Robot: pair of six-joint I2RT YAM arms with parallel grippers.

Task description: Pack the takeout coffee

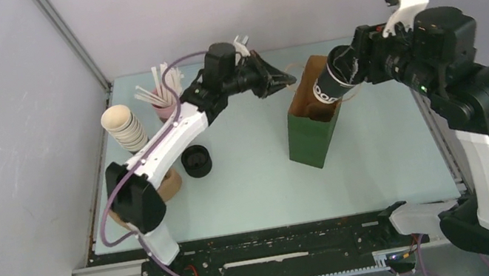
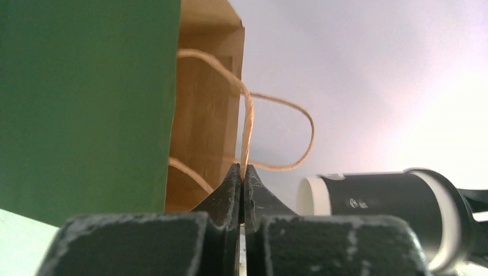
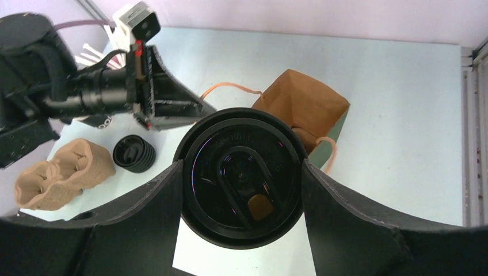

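Observation:
The takeout coffee [image 1: 334, 82], a dark cup with a black lid [image 3: 241, 175], is held tilted on its side over the open mouth of the green paper bag [image 1: 311, 125]. My right gripper [image 1: 349, 72] grips it, one finger on each side of the lid. My left gripper [image 1: 286, 80] is shut on the bag's near twine handle [image 2: 247, 123] and holds it to the left of the bag's mouth. The left wrist view shows the cup [image 2: 380, 198] lying sideways to the right of the bag [image 2: 86, 103].
A stack of loose black lids [image 1: 196, 161] sits left of the bag. A stack of lidless cups [image 1: 123, 127] and a pink holder with white sticks [image 1: 164, 99] stand at the back left. A brown pulp cup carrier [image 3: 60, 172] lies near the left edge.

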